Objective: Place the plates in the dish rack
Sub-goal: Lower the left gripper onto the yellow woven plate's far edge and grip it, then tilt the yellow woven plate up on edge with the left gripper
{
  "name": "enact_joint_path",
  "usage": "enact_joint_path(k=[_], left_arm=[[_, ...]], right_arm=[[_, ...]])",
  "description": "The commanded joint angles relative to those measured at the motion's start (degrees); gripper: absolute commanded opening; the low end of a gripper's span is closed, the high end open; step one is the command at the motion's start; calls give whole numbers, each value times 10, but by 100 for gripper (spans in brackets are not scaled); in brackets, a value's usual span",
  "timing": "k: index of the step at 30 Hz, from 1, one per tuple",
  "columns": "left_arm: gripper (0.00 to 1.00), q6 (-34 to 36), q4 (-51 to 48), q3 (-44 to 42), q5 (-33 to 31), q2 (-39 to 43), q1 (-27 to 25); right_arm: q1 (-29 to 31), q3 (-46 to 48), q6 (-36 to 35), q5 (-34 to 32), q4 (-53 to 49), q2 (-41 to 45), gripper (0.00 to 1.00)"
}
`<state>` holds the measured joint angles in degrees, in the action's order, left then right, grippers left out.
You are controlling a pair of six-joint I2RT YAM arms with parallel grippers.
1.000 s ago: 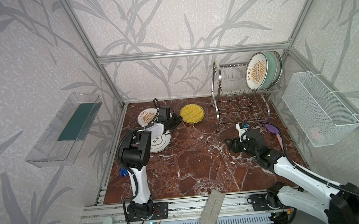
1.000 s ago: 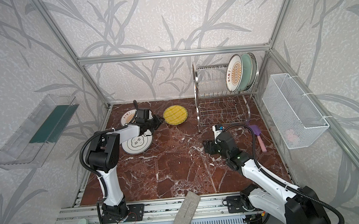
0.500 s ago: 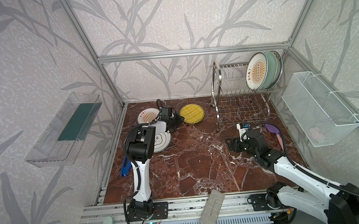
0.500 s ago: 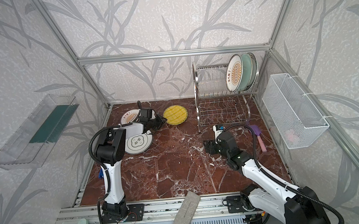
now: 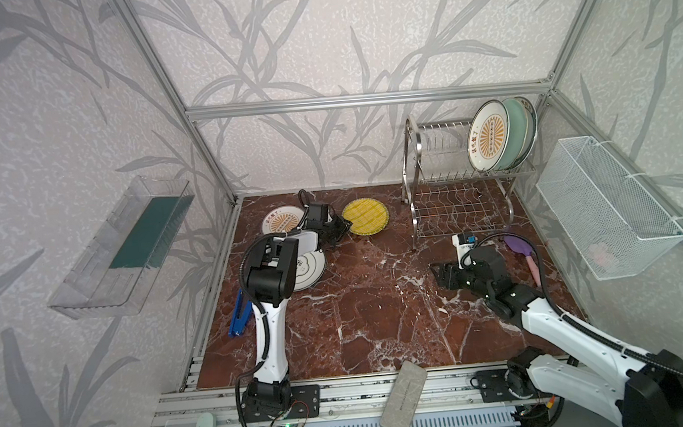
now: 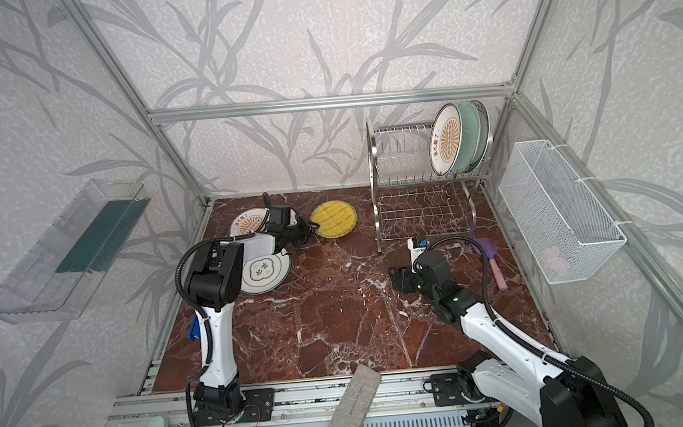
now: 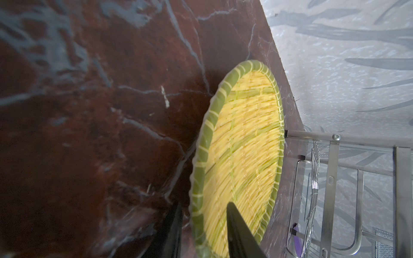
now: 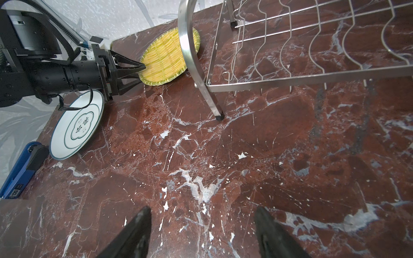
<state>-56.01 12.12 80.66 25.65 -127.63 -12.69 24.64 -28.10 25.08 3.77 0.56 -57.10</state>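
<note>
Three plates [image 5: 492, 136] in the dish rack [image 5: 413, 163], three beside it. My left gripper [image 7: 204, 205] straddles the yellow plate [image 7: 243, 143] (unclamped); right gripper [image 8: 202, 208] gapes empty.

The left gripper [image 6: 311, 228] lies low at the rim of the small round yellow plate [image 6: 335, 218] on the red-brown marble worktop [image 6: 340, 327]. A white orange-sunburst plate [image 6: 448, 138] stands upright in the upper tier of the shiny steel wire dish rack [image 6: 374, 178]. The right gripper [image 6: 395, 279] hovers near the rack's foot.

The tabletop [image 8: 223, 156] is glossy veined red stone, the dish rack [image 8: 191, 51] shiny steel wire, the yellow plate [image 7: 241, 156] woven-textured.
</note>
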Motion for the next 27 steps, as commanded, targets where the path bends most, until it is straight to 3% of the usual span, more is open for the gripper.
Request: enact_joint_path(k=[1, 27], left_arm=[[33, -15, -6, 11, -3, -23, 2], [21, -45, 34, 8, -7, -51, 2]], right_arm=[[-3, -6, -1, 5, -6, 15, 72], [-4, -1, 1, -4, -31, 49, 72]])
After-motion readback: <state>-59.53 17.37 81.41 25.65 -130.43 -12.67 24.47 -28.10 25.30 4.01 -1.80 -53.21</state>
